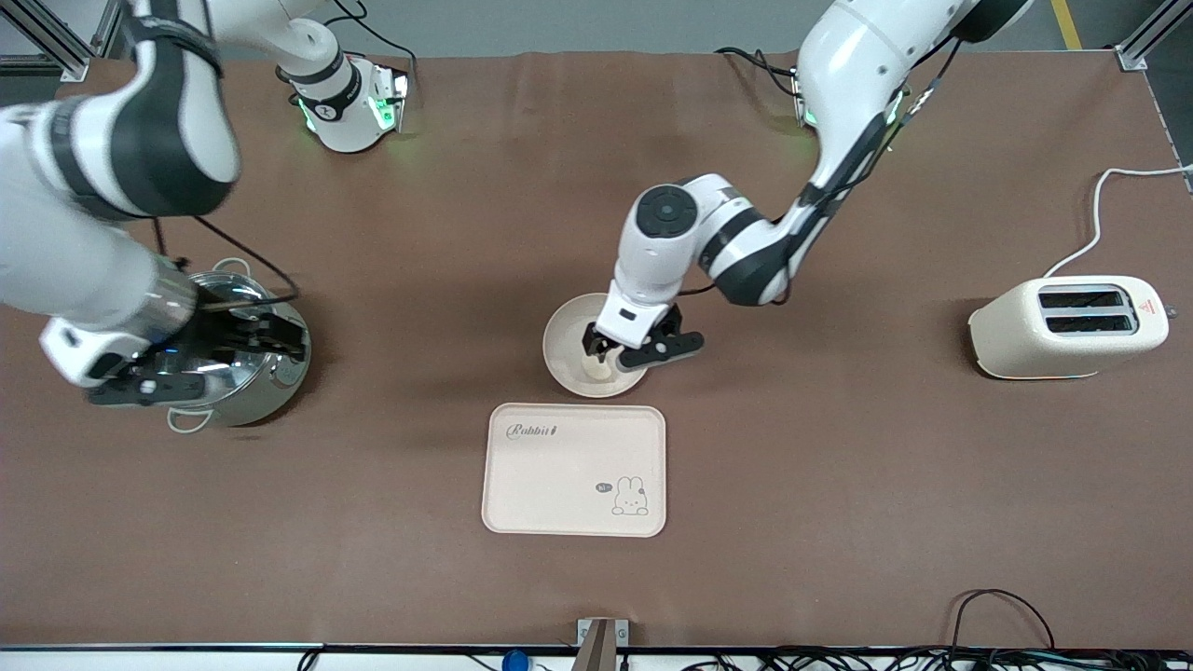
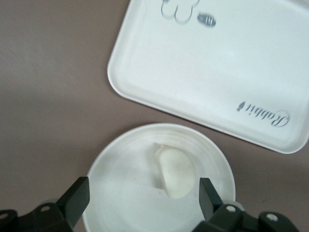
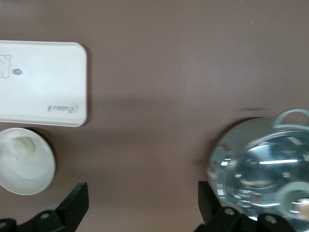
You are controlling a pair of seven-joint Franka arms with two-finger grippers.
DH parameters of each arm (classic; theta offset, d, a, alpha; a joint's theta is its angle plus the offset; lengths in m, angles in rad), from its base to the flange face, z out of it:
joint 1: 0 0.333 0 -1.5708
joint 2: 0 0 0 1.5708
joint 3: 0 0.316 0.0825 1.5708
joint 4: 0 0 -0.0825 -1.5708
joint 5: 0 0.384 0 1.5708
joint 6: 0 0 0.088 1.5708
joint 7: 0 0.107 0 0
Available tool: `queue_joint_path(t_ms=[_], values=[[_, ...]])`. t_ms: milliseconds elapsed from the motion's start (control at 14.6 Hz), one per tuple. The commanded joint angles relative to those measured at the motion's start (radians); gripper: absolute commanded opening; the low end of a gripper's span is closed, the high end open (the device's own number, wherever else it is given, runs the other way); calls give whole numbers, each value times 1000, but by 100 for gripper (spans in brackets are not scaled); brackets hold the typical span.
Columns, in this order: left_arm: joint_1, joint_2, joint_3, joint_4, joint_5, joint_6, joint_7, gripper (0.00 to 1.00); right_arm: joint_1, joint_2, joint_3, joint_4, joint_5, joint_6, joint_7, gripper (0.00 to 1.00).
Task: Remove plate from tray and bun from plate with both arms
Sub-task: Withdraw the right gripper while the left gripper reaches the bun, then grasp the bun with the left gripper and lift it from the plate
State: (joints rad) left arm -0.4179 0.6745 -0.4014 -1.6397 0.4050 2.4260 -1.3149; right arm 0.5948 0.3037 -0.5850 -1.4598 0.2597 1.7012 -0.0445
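Left wrist view: left gripper (image 2: 140,198) is hovering spread wide over the plate (image 2: 120,193), the bun (image 2: 175,170) lying between its fingers, nearer one; right gripper (image 3: 142,203) is moving open near the pot (image 3: 260,174).

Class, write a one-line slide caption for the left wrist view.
Open left gripper poised over the bun on the plate, off the tray.

Pale oblong bun (image 2: 175,171) on round cream plate (image 1: 562,347), just beside flat "Rabbit" tray (image 1: 575,471)
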Motion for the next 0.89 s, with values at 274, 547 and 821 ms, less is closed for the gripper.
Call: queue_joint_path(t_ms=[274, 547, 821], values=[[-68, 161, 13, 104, 87, 107, -151, 100, -12, -71, -95, 6, -25, -75, -57, 100], [-79, 201, 32, 156, 89, 108, -192, 91, -10, -71, -95, 52, -39, -127, -55, 100], [-82, 204, 36, 155, 89, 122, -199, 58, -13, -89, -82, 72, -83, -130, -54, 100]])
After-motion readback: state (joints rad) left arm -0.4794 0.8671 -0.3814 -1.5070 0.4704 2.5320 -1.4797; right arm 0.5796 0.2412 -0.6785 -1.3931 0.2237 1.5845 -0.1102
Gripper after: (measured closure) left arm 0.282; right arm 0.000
